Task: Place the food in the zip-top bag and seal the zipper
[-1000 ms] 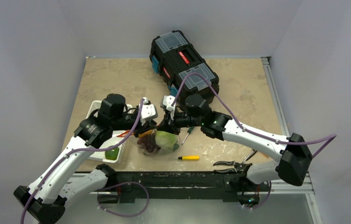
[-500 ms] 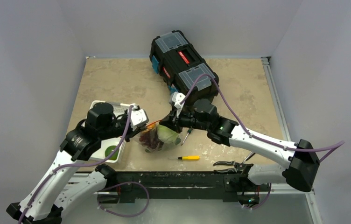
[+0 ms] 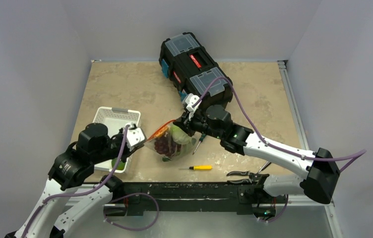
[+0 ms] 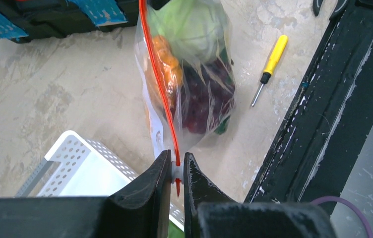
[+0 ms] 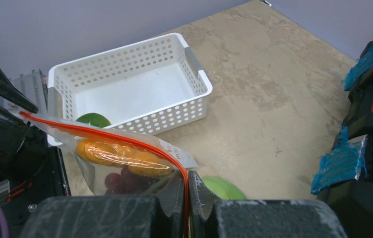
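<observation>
Left claw is pinched shut on the near end of the zipper, right at the small white tab. The right claw is clamped shut on the far end of the same orange-red strip. Between them the mouth of the bag is pulled into a taut line, and the belly hangs below it over the desk. Whether the belly rests on the desk I cannot tell.

Inside sit a pale cabbage, orange carrots and dark grapes, bunched at the bottom. One green fruit lies in the white basket just beside the bag, so the filling may not be finished.

The bag looks thin, floppy and slick. It will likely fold or slide if taken by its wall, and the toy food seems light but enough to make it sag and swing. The stiffer zipper strip is the sensible place to hold, near its ends as now, keeping it stretched so the two tracks line up. A yellow screwdriver lies nearby, clear of the bag.
</observation>
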